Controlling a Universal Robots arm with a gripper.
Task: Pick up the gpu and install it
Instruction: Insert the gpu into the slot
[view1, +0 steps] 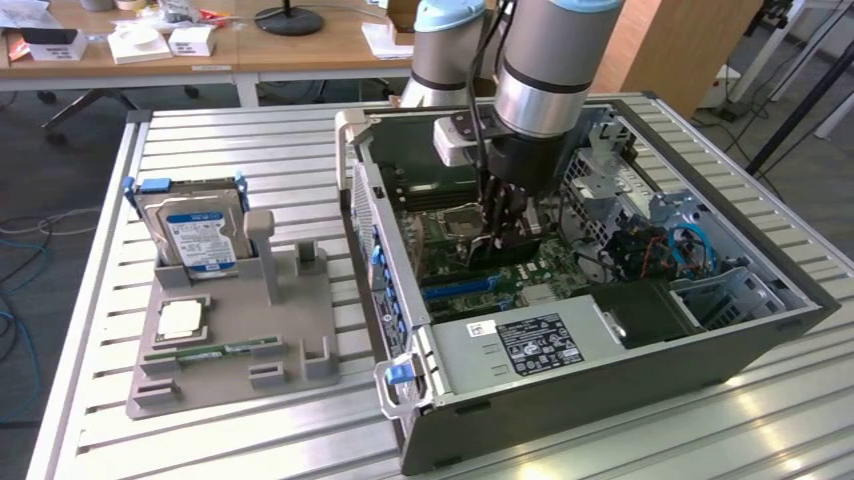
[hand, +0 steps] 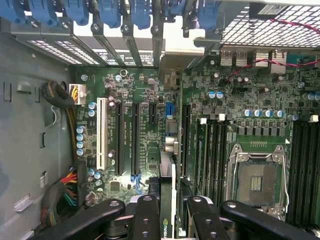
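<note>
Gripper (view1: 514, 232) is clamped on the thin dark gpu card (hand: 166, 220), held edge-on just above the green mobo (hand: 150, 125) inside the open black pc case (view1: 787, 340); so pickup's done, prob not seated in a slot yet; case sits on a slatted metal table (view1: 240, 140), grey parts tray (view1: 227, 320) beside it, wooden desks (view1: 320, 50) behind.

Seen edge-on in the wrist view: gpu (hand: 167, 222), broad faces hidden, near end cut off at the frame edge along with the backs of the pincer (hand: 172, 199) fingers clamping it. From the exterior view, cannot separate gpu from fingers down inside the case (view1: 627, 385). Cropped at that view's upper edge: the arm (view1: 554, 60). Cannot read the hard drive (view1: 198, 238) label print, too small.
</note>
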